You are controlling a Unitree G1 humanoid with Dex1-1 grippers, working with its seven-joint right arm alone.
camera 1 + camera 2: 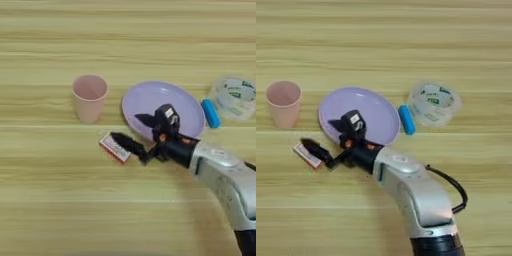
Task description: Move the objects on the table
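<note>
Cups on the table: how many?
1. The pink cup stands upright left of the lilac plate. The clear round container at right isn't a cup.

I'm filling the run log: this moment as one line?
right gripper: jaws open, one finger over packet | plate empty | cup upright

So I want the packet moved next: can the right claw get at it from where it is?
Probably yes. The right claw is open, one finger already at the packet, the other over the plate. The cup stands apart, so nothing blocks it.
</note>
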